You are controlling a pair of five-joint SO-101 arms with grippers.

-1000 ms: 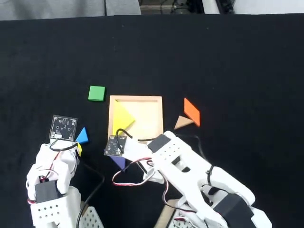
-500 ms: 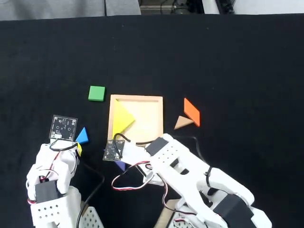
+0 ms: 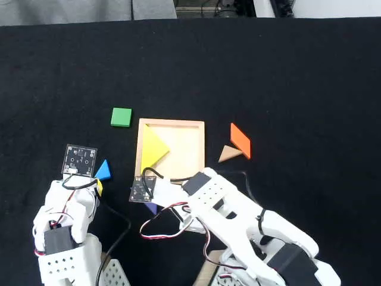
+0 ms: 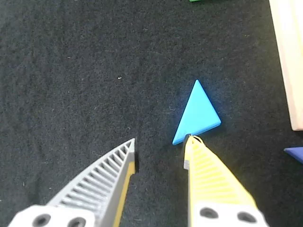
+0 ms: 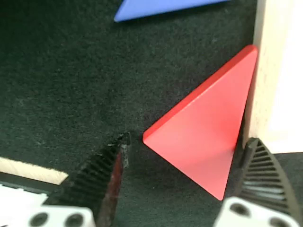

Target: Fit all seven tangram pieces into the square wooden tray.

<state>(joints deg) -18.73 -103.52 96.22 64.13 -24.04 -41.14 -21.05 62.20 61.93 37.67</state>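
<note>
- High view: the square wooden tray [image 3: 186, 156] lies mid-table on the black table [image 3: 297, 77], with a yellow triangle piece [image 3: 152, 149] inside against its left wall.
- A green square piece [image 3: 121, 117] sits just off the tray's far left corner. An orange parallelogram piece [image 3: 240, 140] and a tan small triangle piece [image 3: 229, 154] lie close together to its right.
- The left arm is at the near left, by a light blue triangle piece [image 3: 103, 170]. The right arm reaches to the tray's near left corner, where a dark blue flat piece [image 3: 150, 207] peeks out.
- Left wrist view: I see the left jaws apart and holding nothing. The yellow finger [image 4: 208, 184] has its tip at the light blue triangle's nearest corner, and the grey one is on bare cloth.
- Right wrist view: the right jaws are wide apart either side of a red triangle piece [image 5: 203, 137], which lies flat on the table with one edge against the tray's outer wall. I cannot tell whether either one touches it.
</note>
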